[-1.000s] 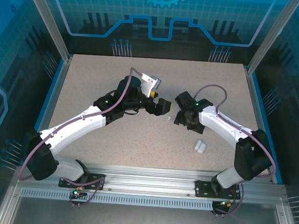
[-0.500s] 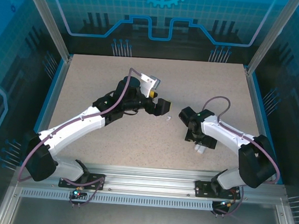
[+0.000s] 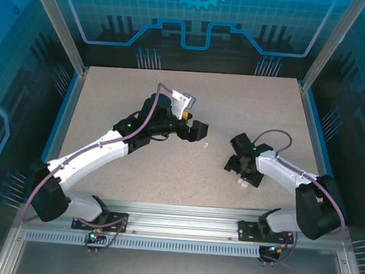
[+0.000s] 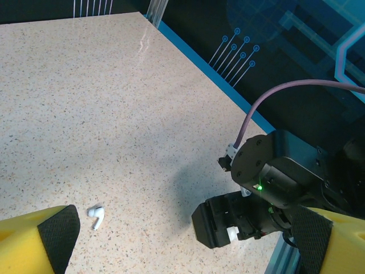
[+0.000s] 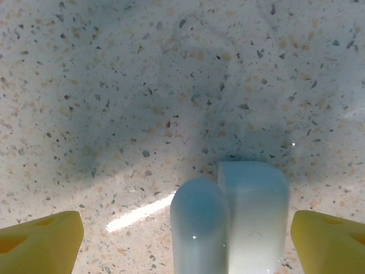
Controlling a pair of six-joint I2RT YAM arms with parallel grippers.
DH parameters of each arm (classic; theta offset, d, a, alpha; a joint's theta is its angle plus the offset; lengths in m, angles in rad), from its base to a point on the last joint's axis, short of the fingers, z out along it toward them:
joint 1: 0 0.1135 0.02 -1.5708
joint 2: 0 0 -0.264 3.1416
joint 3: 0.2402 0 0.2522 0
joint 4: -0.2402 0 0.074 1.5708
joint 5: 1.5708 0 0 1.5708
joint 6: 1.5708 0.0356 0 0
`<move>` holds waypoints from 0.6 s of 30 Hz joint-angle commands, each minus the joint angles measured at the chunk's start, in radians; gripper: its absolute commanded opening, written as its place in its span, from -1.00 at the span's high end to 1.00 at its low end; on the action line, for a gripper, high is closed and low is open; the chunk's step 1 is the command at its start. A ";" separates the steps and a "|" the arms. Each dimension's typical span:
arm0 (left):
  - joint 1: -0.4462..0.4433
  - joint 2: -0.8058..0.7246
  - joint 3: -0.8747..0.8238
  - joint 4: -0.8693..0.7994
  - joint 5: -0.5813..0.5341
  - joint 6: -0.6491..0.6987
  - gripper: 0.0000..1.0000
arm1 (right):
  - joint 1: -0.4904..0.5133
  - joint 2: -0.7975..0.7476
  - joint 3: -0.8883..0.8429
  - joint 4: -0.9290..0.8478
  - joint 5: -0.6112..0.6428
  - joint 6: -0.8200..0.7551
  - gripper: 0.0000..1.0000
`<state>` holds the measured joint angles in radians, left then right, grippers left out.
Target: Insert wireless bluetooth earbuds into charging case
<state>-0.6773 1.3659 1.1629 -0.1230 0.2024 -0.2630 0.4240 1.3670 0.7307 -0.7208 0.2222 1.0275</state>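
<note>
Case approach, right side. Right gripper (image 5: 183, 240) hangs low over the charging case (image 5: 251, 211), yellow fingertips spread wide, one on either side of it and both apart from it; nothing is held. The case lies on the speckled table (image 4: 85, 85) near the right arm's base, and from the wrist it reads as two glossy white lobes side by side. I take that for body and lid, but cannot tell whether it is hinged open. Left gripper (image 4: 179, 242) is also spread and empty, with one white earbud (image 4: 96, 217) lying on the table just beside its near finger, well apart from the case. My judgement is that the step in hand is seating the right jaws around the case to steady it. To do that well I would centre first, since the case sits nearer the right-hand finger. Then I would come down square and close slowly on the flat sides rather than the rounded lid, because that gloss looks likely to squirt out of a pinch.
</note>
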 commanded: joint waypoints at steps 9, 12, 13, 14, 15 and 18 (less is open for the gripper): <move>-0.009 -0.020 -0.014 0.017 -0.001 -0.005 -0.98 | 0.010 0.129 0.042 0.072 -0.098 -0.032 -0.86; -0.009 -0.027 -0.020 0.014 -0.005 -0.004 -0.97 | 0.057 0.149 0.087 0.076 -0.108 -0.019 -0.84; -0.009 -0.029 -0.020 0.013 -0.004 -0.004 -0.98 | 0.078 0.158 0.105 0.081 -0.114 -0.014 -0.84; -0.009 -0.032 -0.021 0.014 -0.006 -0.005 -0.97 | 0.099 0.170 0.125 0.085 -0.118 -0.008 -0.84; -0.009 -0.033 -0.023 0.012 -0.007 -0.005 -0.97 | 0.118 0.182 0.141 0.087 -0.120 -0.005 -0.83; -0.009 -0.038 -0.029 0.013 -0.008 -0.007 -0.98 | 0.171 0.241 0.229 0.079 -0.118 -0.017 -0.83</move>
<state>-0.6773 1.3628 1.1522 -0.1230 0.2020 -0.2626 0.5491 1.5608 0.8845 -0.6540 0.1215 1.0103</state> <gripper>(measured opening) 0.987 0.916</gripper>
